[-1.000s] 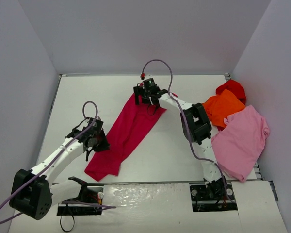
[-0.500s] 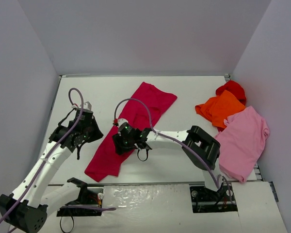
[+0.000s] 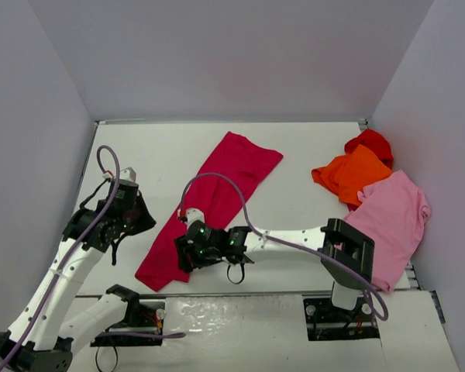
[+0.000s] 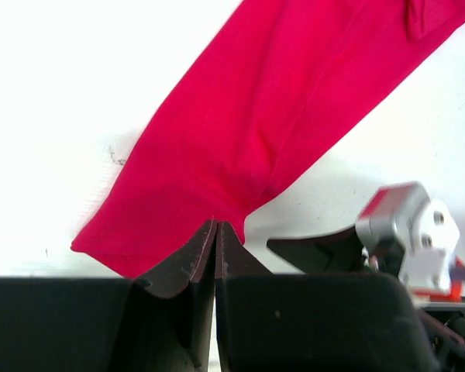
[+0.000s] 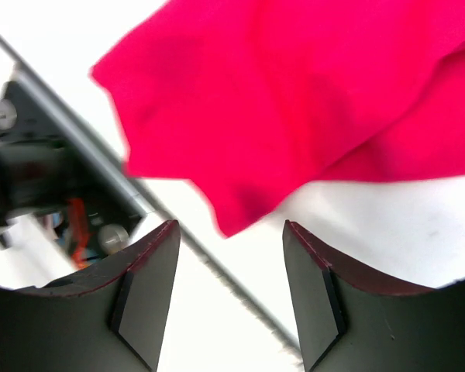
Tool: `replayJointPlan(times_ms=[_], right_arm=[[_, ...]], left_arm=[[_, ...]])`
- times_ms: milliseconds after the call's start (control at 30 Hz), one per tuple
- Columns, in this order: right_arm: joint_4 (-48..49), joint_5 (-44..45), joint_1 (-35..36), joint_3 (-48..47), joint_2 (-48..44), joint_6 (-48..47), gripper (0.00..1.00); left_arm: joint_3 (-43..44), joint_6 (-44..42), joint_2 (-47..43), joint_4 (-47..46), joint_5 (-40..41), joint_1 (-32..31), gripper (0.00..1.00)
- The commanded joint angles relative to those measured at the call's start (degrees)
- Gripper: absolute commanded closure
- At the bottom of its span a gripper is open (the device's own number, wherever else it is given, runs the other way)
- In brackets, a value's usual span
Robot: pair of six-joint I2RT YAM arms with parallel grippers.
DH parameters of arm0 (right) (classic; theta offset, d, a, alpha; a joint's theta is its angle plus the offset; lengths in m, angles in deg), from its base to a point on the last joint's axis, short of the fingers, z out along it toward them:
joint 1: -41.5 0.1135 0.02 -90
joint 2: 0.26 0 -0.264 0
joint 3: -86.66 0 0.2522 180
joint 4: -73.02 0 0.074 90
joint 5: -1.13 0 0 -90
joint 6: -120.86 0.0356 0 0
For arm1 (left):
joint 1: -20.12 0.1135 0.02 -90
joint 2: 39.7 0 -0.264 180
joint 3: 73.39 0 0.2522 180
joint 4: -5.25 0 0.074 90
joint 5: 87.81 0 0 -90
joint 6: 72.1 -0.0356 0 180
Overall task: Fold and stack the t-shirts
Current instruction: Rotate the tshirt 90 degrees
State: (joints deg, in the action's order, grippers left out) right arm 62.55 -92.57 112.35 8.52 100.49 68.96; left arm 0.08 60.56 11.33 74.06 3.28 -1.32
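The left fingers [image 4: 187, 267] are pressed together on nothing, near the left edge of the large crimson cloth t-shirt [image 3: 217, 194]. The right fingers [image 5: 149, 288] are spread above its near end. That shirt lies as a long folded strip slanting across the white tabletop [image 3: 155, 155]. The orange cloth t-shirt [image 3: 355, 172], bright red cloth t-shirt [image 3: 372, 142] and light pink cloth t-shirt [image 3: 387, 221] are bunched together at the right edge.

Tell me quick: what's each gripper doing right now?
Left gripper: closed, holding nothing.
Right gripper: open, empty, over the crimson cloth t-shirt.
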Motion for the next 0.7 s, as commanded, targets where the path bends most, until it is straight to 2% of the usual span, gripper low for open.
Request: replayJointPlan(times_ms=[0,667], right_arm=[[1.3,3.0,4.1,-1.0,-4.0,4.1,0.46],[3.4,5.4,5.2,-0.5,4.1,4.3,0.46]], left_arm=[[1.6,0.4,0.0,0.4,0.9,0.3,1.0],[-1.4,0.5,-1.1,1.5,-0.6,0.3,1.0]])
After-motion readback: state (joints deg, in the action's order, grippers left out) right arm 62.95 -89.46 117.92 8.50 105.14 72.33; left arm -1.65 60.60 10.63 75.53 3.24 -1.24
